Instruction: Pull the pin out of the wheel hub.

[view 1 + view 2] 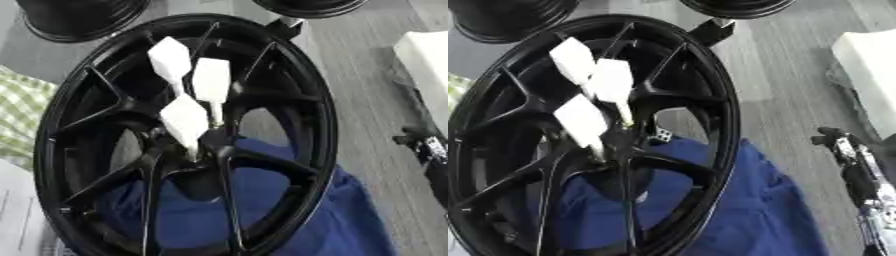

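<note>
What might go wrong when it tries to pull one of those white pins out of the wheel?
The three white pins stand close together at the middle of the black wheel, so a hand reaching for one may knock its neighbours. The wheel rests on a rumpled blue cloth and could shift under a pull. The right hand is off to the side, with a long reach.

No legible text or markings anywhere

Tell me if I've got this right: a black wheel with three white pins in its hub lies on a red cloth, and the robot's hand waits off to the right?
Nearly. The cloth under the black wheel is blue, not red; the left eye view shows it plainly. The rest holds: three white pins stand at the hub, and the robot's right hand is off at the right edge, clear of the wheel.
</note>
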